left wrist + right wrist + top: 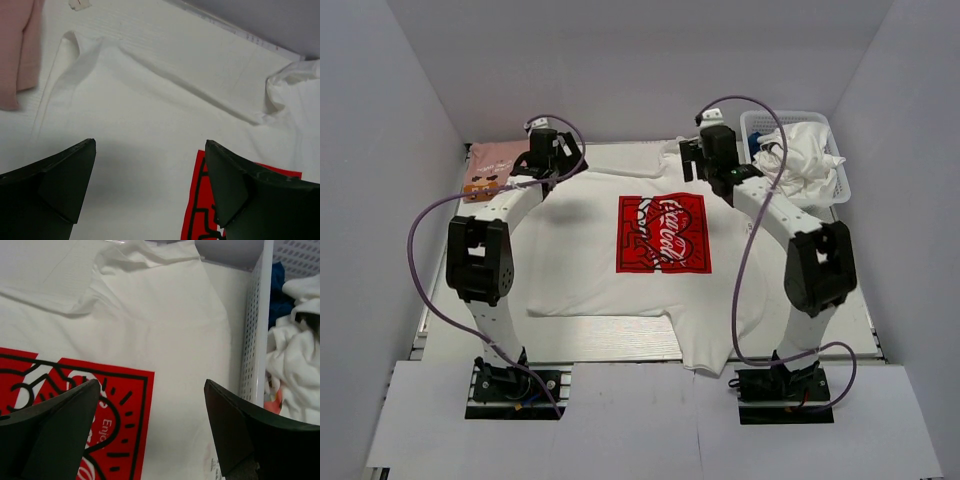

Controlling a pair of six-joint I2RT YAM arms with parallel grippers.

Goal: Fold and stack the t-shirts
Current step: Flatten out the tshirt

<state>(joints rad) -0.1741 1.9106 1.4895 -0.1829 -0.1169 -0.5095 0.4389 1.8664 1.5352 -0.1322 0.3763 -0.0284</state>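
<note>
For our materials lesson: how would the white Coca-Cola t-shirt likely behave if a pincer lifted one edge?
Probably floppy: the white Coca-Cola t-shirt lies flat with soft folds. Likely light, thin cloth, so it would drape and sag.

A robot lab cell: plain white walls (410, 100) box in a bench (600, 342), two cabled robot arms (480, 260) are bolted on, a mesh basket (254, 330) right of the right claw (150, 387)

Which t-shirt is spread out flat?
The white cotton t-shirt with the red square print; the pink cotton t-shirt lies folded small in the far left corner.
</note>
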